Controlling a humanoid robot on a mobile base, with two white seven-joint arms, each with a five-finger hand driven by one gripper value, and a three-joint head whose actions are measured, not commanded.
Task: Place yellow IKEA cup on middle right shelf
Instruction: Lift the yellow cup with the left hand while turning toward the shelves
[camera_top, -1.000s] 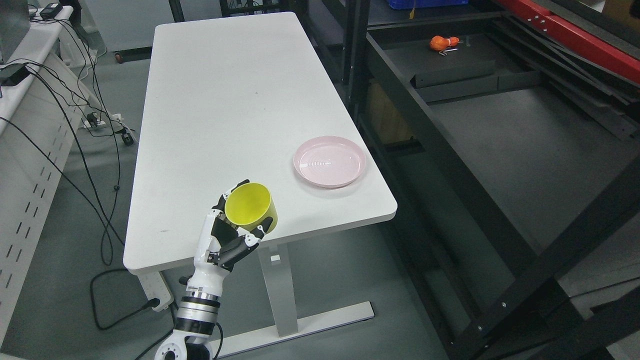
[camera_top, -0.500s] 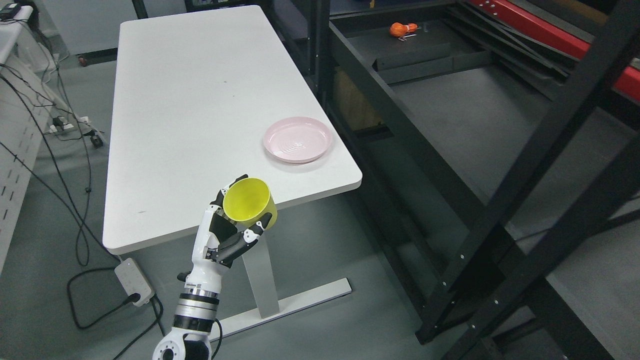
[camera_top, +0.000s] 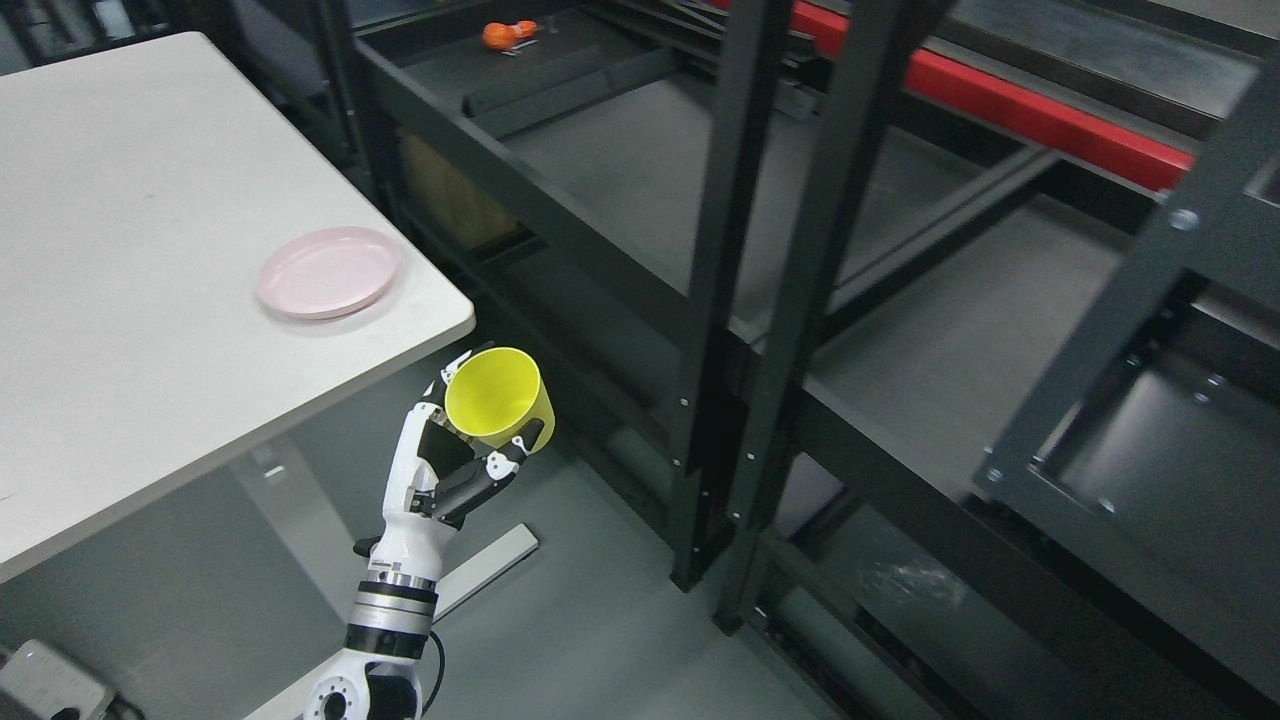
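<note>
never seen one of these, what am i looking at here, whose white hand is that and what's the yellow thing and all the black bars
This picture comes from a camera on a humanoid robot's head, looking down. The white and black jointed hand is the robot's own left hand, rising from the bottom edge. Its fingers are closed around a yellow cup, tilted so you see inside it. On the left is a white table with only a pink plate on it. The black bars are a metal shelf rack with dark shelves. A small orange object lies far back on one shelf; what it is cannot be told. The right hand is out of view.
</note>
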